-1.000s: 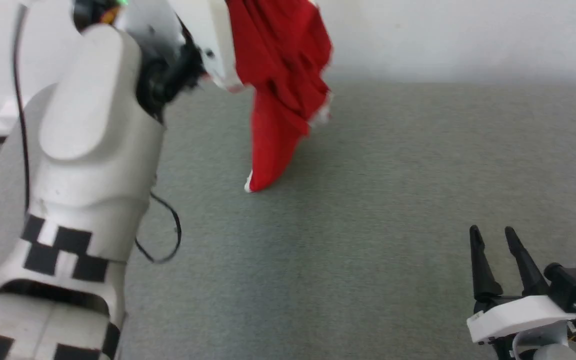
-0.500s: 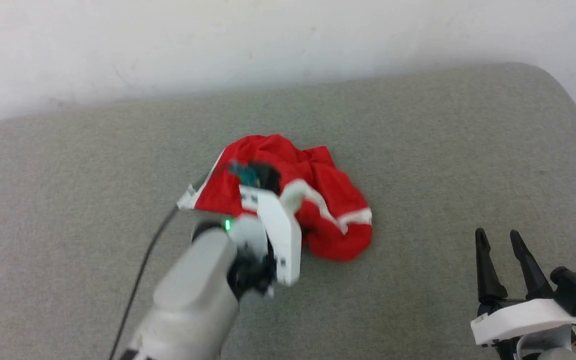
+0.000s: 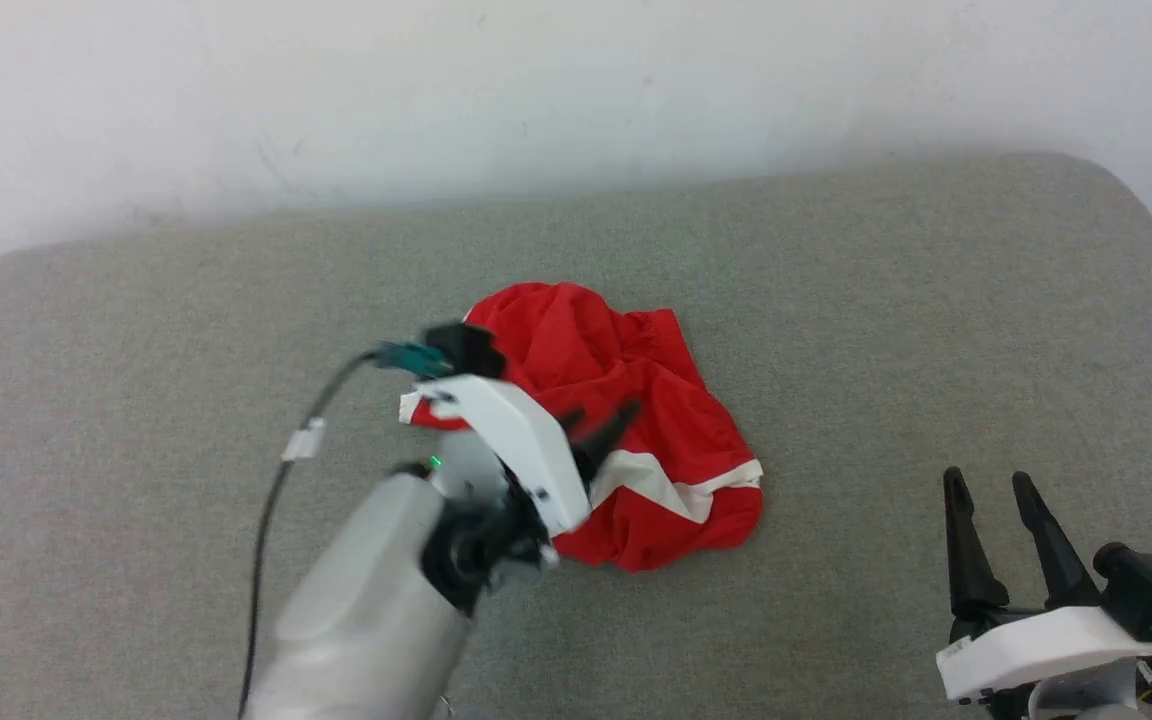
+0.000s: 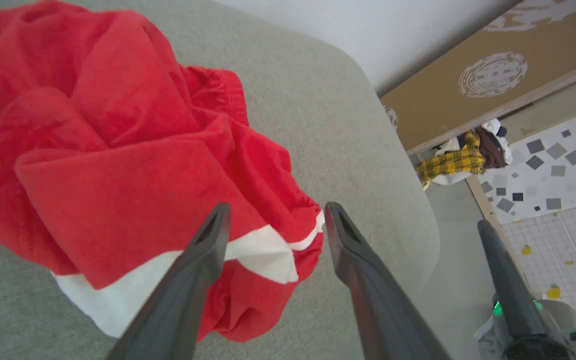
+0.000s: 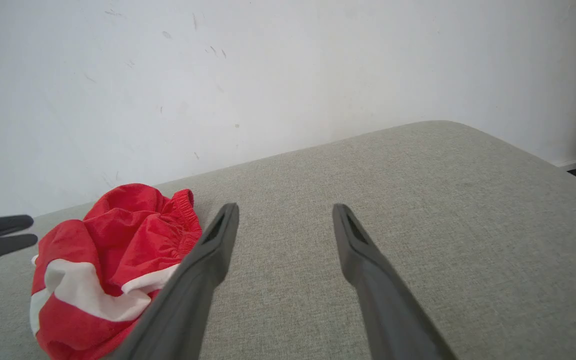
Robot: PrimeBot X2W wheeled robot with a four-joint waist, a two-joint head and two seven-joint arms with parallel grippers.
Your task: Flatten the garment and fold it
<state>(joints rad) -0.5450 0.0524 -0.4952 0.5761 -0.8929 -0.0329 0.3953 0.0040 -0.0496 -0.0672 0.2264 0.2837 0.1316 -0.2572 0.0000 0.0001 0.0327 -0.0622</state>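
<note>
The garment (image 3: 636,420), red shorts with white stripes, lies crumpled in a heap on the grey cushion (image 3: 836,300). My left gripper (image 3: 601,425) hovers just above the heap's near side, fingers spread, nothing between them. In the left wrist view the garment (image 4: 118,165) bulks beyond the open left gripper (image 4: 274,207), its white stripe under the fingertips. My right gripper (image 3: 986,485) stands open at the lower right, well clear of the cloth. From the right wrist the garment (image 5: 113,265) lies to the left of the open right gripper (image 5: 285,207).
The cushion's rounded right edge (image 3: 1146,210) drops off near a white wall (image 3: 576,90). A black cable (image 3: 276,500) trails from my left arm. Beyond the edge, a heap of clothes (image 4: 463,155) lies on the floor by a brown board (image 4: 488,80).
A second ago the left gripper held the garment hanging high; it has come down, set the heap on the cushion and opened. The head camera has also shifted. The right gripper has moved a little.
</note>
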